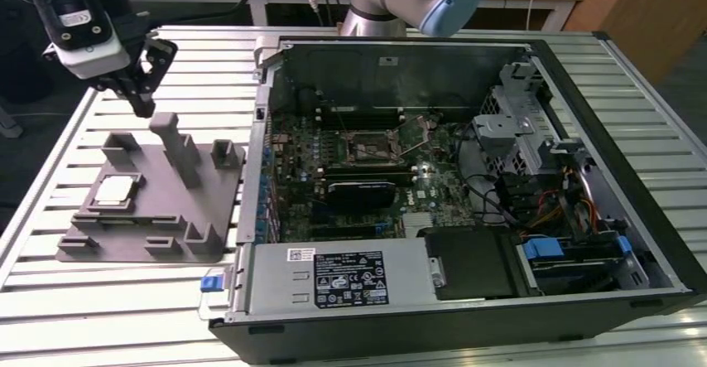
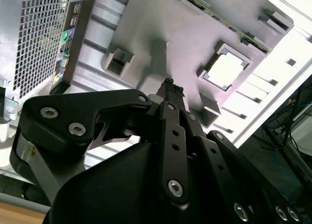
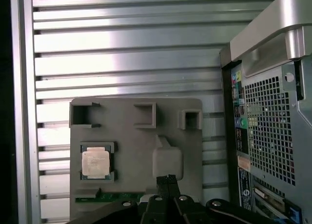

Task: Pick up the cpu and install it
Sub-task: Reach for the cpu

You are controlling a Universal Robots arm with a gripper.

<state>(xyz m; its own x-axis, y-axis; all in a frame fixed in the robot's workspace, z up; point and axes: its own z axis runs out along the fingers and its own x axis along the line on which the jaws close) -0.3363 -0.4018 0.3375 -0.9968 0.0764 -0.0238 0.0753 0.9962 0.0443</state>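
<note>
Your gripper (image 1: 142,104) hangs empty, fingertips pressed together. The cpu (image 1: 114,189) lies below it and off to one side, seated flat in the grey fixture block (image 1: 165,222), well apart from the tips.

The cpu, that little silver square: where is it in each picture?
Exterior view: cpu on the grey fixture, at the exterior view's left.
Second wrist view: cpu in that fixture's recess.
First wrist view: cpu in the same recess.
Shared landmark: the grey fixture.
</note>
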